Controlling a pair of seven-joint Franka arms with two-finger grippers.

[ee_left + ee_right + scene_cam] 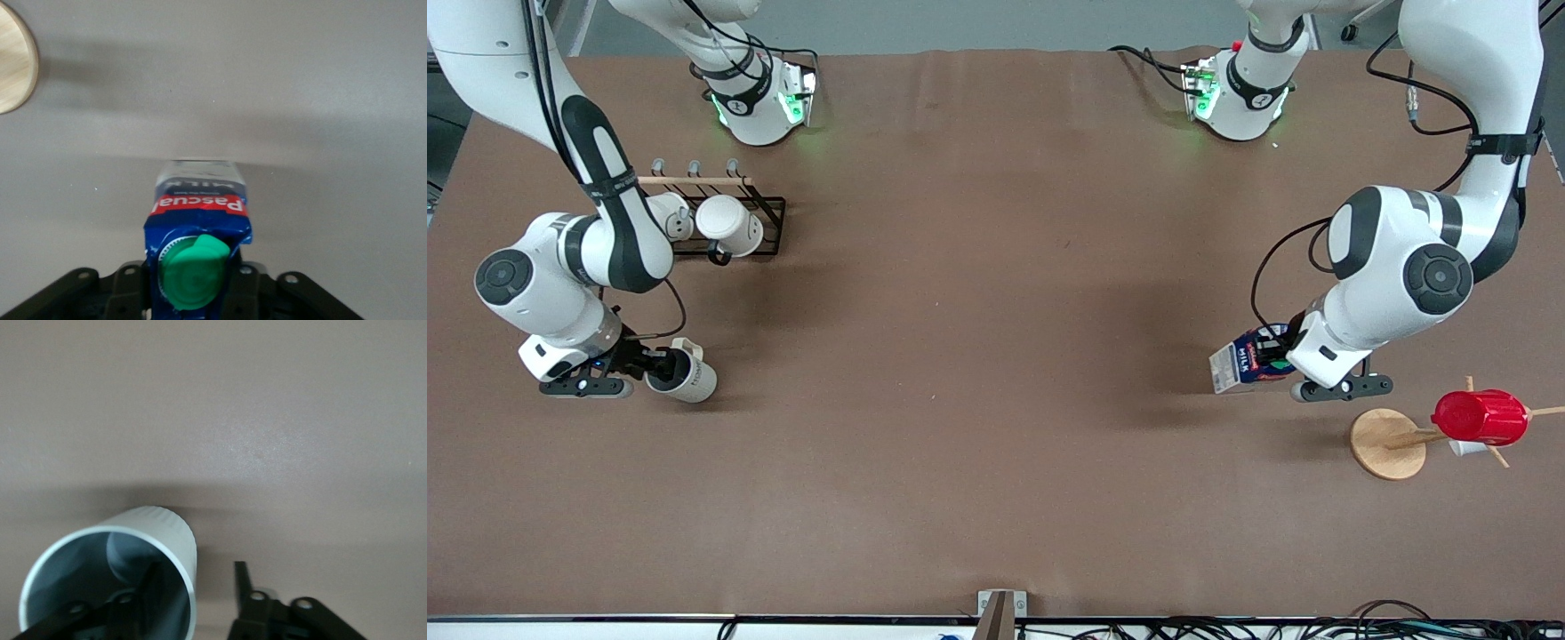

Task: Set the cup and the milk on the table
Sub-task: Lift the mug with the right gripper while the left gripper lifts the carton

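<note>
The milk (1247, 363), a blue and white carton with a green cap (193, 270), is at the left arm's end of the table (996, 356). My left gripper (1279, 356) is closing around its gable top, still partly open, and the carton hides the fingertips in the left wrist view (197, 267). The grey-beige cup (685, 375) is at the right arm's end and looks upright on the table. My right gripper (660, 364) is open astride its rim. One finger is inside the cup (113, 580); the other finger (240, 581) is outside, clear of the wall.
A black wire rack (769, 206) with two white mugs stands farther from the front camera than the cup. A wooden stand (1385, 443) bearing a red cup (1480, 416) is just beside the milk and nearer the front camera; its round base also shows in the left wrist view (13, 60).
</note>
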